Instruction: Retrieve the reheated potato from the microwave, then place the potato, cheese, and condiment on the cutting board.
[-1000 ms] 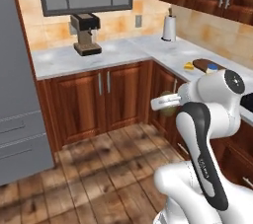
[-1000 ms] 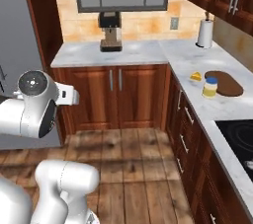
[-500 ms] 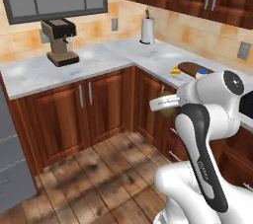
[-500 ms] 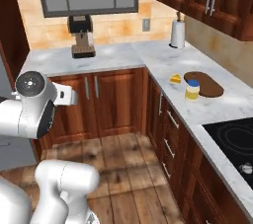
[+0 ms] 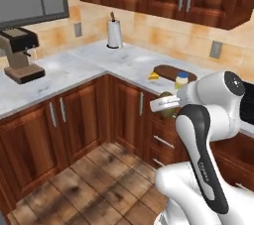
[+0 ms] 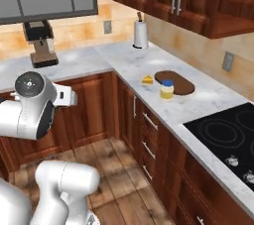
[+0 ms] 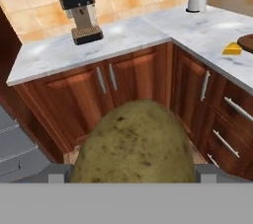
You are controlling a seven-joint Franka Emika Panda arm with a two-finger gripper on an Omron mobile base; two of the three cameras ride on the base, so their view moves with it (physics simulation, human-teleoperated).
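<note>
Gripper point(image 7: 133, 178), spread wide, holds the potato point(image 7: 132, 145) above the wood floor. On the counter point(image 6: 124, 63), near its front edge, the cutting board point(image 6: 174, 82) lies beside condiment point(image 6: 166, 89) and cheese point(image 6: 147, 79).

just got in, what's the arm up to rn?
The gripper is carrying the potato, held out over the wood floor in front of the corner cabinets. The cutting board lies on the marble counter with nothing on it yet. The cheese sits on the counter just off the board's end nearer the paper towel roll, and the condiment stands at the board's front edge. So the potato is out and none of the three items is on the board.
</note>
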